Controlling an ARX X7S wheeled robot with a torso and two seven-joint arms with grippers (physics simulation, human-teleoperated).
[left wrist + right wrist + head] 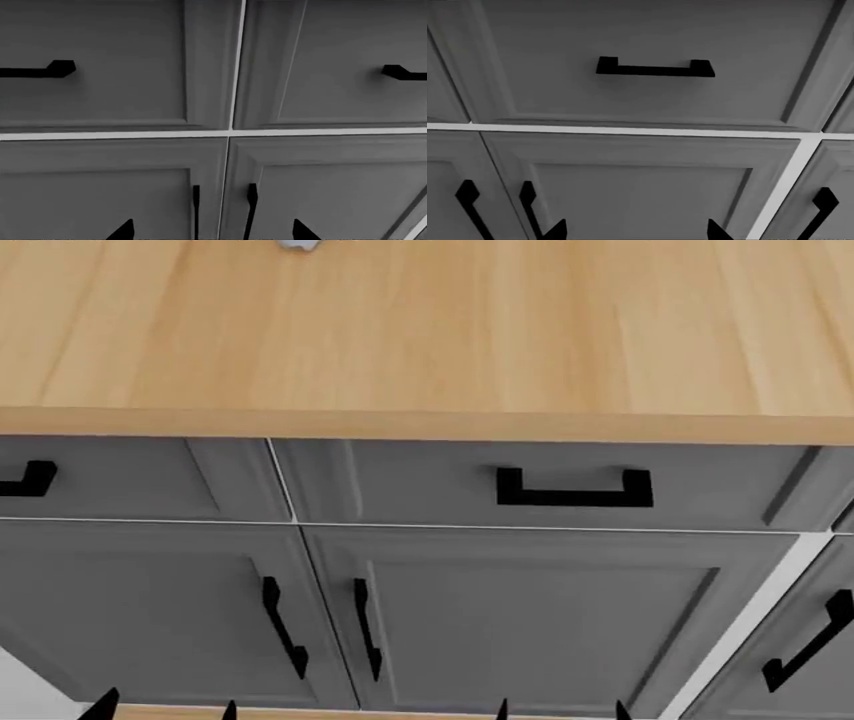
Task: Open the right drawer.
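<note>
Both our tools are spread wide and holding nothing: the right tool (635, 230) only shows two black fingertips at the edge of its wrist view, and same deal for the left tool (212, 231). In the right wrist view the tips are clear of the cabinet door (640, 195). The right drawer (647, 35) sits above that door, shut flush, with its black handle (655, 68) untouched. In the head view it's tucked right under the wooden bench (427, 340), next to the twin drawer (134, 478) on the left.
</note>
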